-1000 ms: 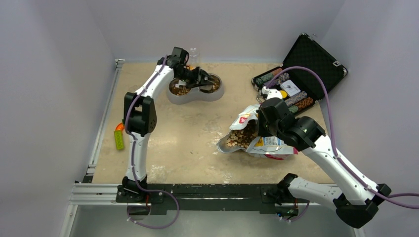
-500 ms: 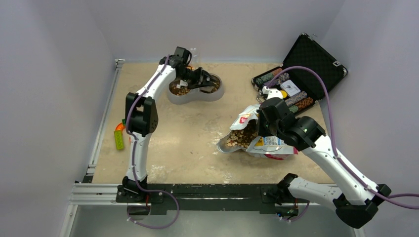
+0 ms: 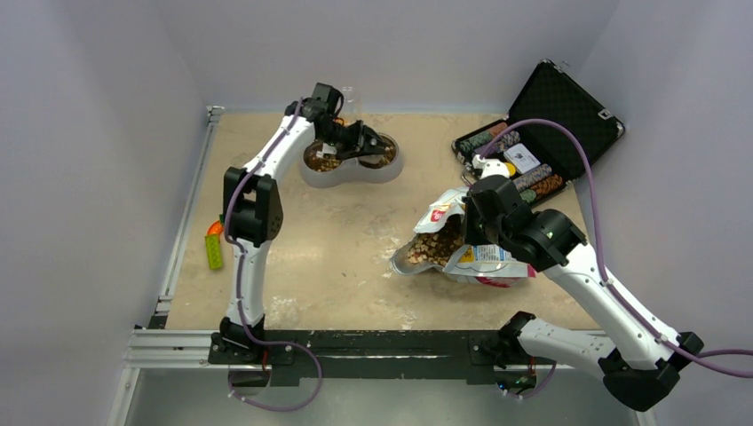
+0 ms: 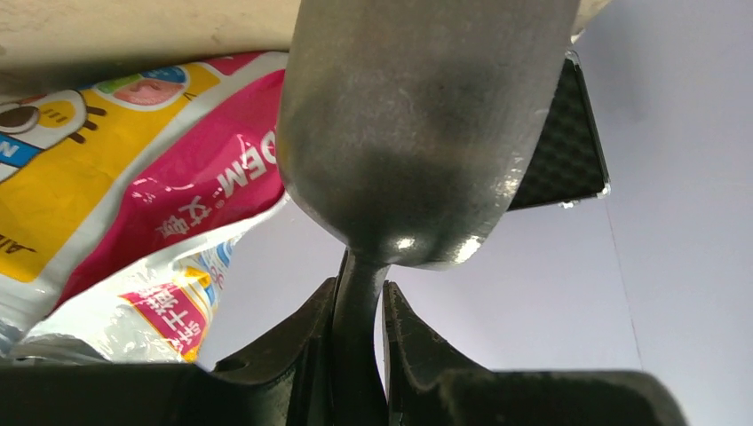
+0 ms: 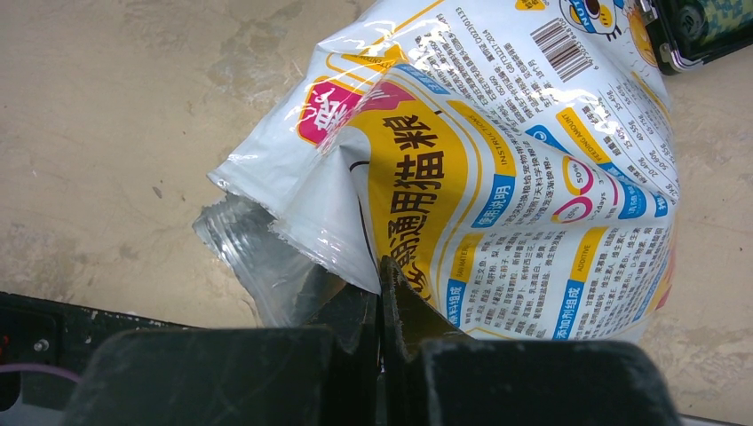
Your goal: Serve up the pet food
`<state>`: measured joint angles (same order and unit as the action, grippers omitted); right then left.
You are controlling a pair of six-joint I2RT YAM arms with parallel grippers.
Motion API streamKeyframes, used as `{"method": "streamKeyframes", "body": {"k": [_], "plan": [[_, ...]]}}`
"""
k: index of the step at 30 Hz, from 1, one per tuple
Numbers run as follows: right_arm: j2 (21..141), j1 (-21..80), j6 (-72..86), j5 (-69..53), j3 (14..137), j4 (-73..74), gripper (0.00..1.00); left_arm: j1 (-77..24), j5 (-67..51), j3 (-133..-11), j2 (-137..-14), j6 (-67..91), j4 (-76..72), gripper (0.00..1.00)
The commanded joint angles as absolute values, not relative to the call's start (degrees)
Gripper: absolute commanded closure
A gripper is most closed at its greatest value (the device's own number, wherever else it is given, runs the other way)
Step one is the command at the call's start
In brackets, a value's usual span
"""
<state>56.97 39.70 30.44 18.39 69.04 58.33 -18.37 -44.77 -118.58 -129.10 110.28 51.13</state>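
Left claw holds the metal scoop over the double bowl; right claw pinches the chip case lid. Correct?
No: the right claw pinches the cat food bag at its edge, not the chip case lid, as the right wrist view shows. The rest stands.

An open poker-chip case [image 3: 568, 111] sits far right, a green block [image 3: 214, 253] left.

Small brown kibble [image 3: 433, 246] lies in a loose heap in the open mouth of the bag [image 3: 487, 259], which lies on its side. More kibble fills both wells of the grey double bowl [image 3: 353, 178], well apart from the bag.
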Motion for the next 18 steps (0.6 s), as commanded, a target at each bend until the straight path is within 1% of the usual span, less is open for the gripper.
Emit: {"method": "streamKeyframes", "body": {"k": [1, 3, 7, 9, 18], "plan": [[55.7, 39.2, 30.6, 20.5, 71.2, 53.7, 1.0, -18.2, -46.5, -127.4, -129.0, 111.4, 54.5, 1.0], [55.5, 39.2, 30.8, 20.5, 71.0, 53.7, 1.0, -18.2, -46.5, -126.0, -128.2, 111.1, 54.3, 1.0], [55.3, 39.2, 30.9, 20.5, 70.9, 53.7, 1.0, -18.2, -46.8, -117.2, -125.3, 110.4, 51.5, 1.0], [55.3, 39.2, 30.8, 20.5, 71.1, 53.8, 1.0, -18.1, -46.8, -115.2, -124.4, 110.2, 51.0, 1.0], [54.9, 39.1, 29.2, 21.0, 72.2, 54.2, 1.0, -17.8, -46.7, -123.9, -124.8, 108.9, 50.7, 1.0]]}}
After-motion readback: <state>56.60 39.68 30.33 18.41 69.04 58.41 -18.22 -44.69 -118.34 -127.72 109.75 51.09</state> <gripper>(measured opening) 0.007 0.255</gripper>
